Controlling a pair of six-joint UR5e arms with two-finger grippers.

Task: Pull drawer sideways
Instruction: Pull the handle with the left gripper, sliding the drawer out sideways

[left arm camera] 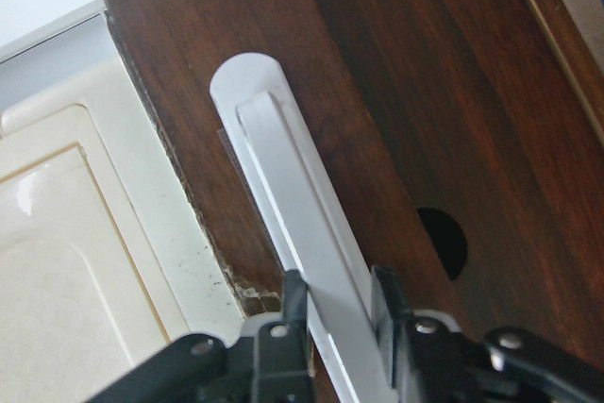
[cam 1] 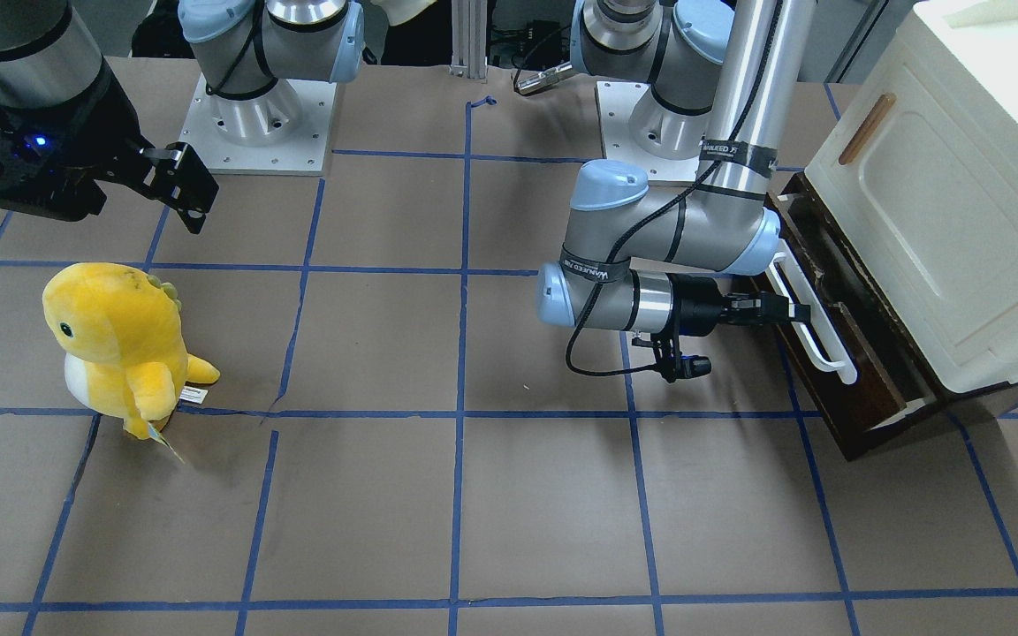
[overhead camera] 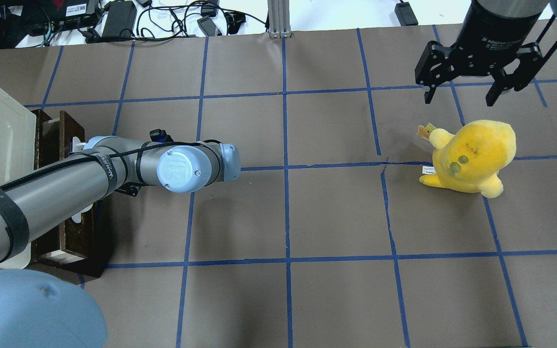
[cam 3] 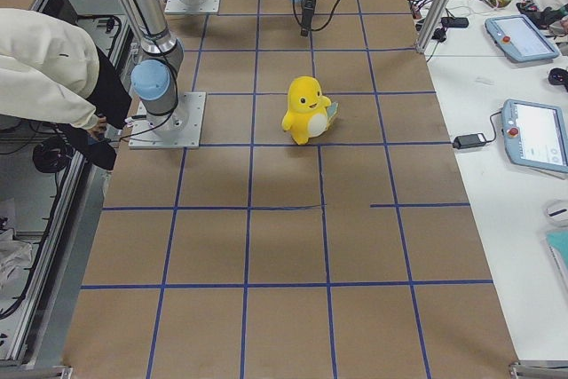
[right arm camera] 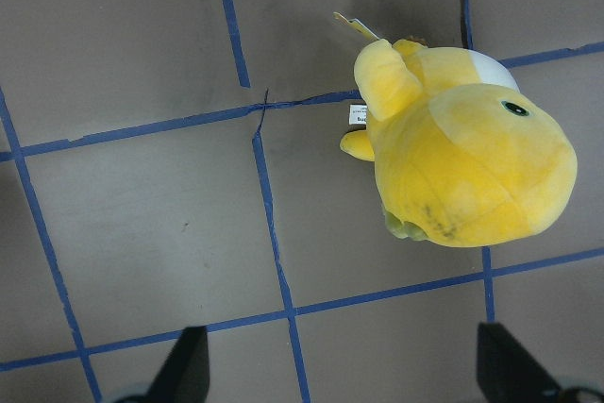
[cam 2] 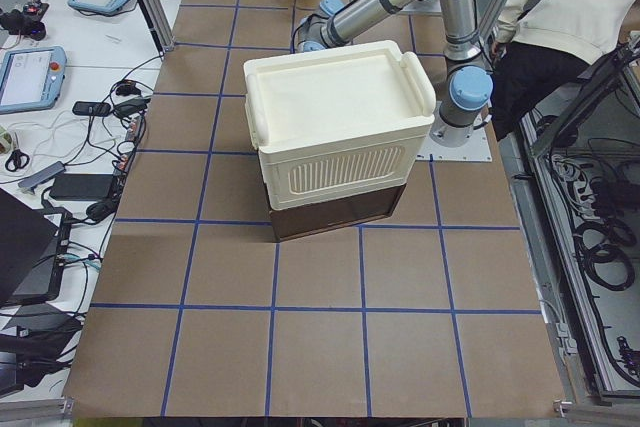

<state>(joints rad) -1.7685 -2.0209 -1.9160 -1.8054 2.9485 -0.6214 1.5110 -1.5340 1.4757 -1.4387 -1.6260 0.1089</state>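
Drawer (cam 1: 854,415) sat at the robot's left end of the table (cam 1: 544,512), tucked under the cream-white cabinet (cam 1: 942,203). Its dark brown front stuck out a bit past the cabinet, with a pale side panel showing at the corner.

The left gripper (cam 1: 792,311) came in level from the side and had its two fingers pinched onto the white bar handle (cam 1: 831,349), roughly mid-length. In the wrist view both black fingertips (left arm camera: 294,292) were pressed right against the bar, one on each side, so that was a solid grip. A round dark hole showed in the wood just beside the handle.

The right gripper (overhead camera: 458,99) was well away at the other end, hanging above the table with its fingers spread wide and nothing between them. Near it, a yellow dinosaur plush (overhead camera: 472,157) stood upright on the brown paper, right by a blue tape line. The cabinet door had a small wooden handle (cam 1: 867,128) near its top, and nothing was touching it.
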